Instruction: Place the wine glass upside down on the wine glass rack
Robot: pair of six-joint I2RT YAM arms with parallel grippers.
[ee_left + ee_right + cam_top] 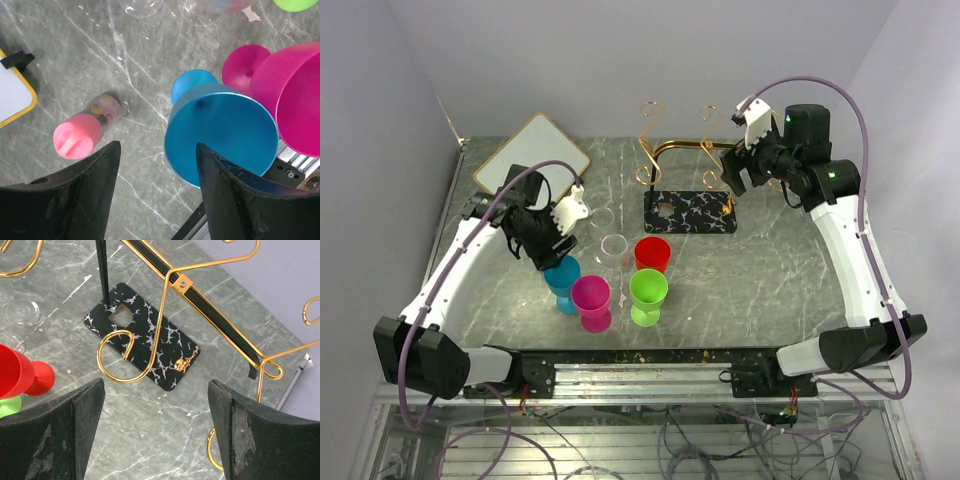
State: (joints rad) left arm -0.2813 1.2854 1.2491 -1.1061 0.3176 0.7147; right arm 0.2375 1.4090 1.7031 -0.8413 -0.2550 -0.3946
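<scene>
The wine glass rack (682,150) is a gold wire stand with scroll arms on a black veined base (690,212) at the back centre; it also shows in the right wrist view (145,340). Upright coloured wine glasses stand in front: blue (562,280), magenta (591,300), green (648,293) and red (653,255). Two clear glasses (614,248) (601,217) stand behind them. My left gripper (558,248) is open and empty just above the blue glass (220,135), whose rim is by the right finger. My right gripper (732,172) is open and empty beside the rack's right arm.
A white gold-edged board (532,150) lies at the back left, its corner in the left wrist view (12,95). A small pink-capped bottle (85,130) stands on the marble under the left arm. The table's metal front rail (640,375) runs in front of the glasses.
</scene>
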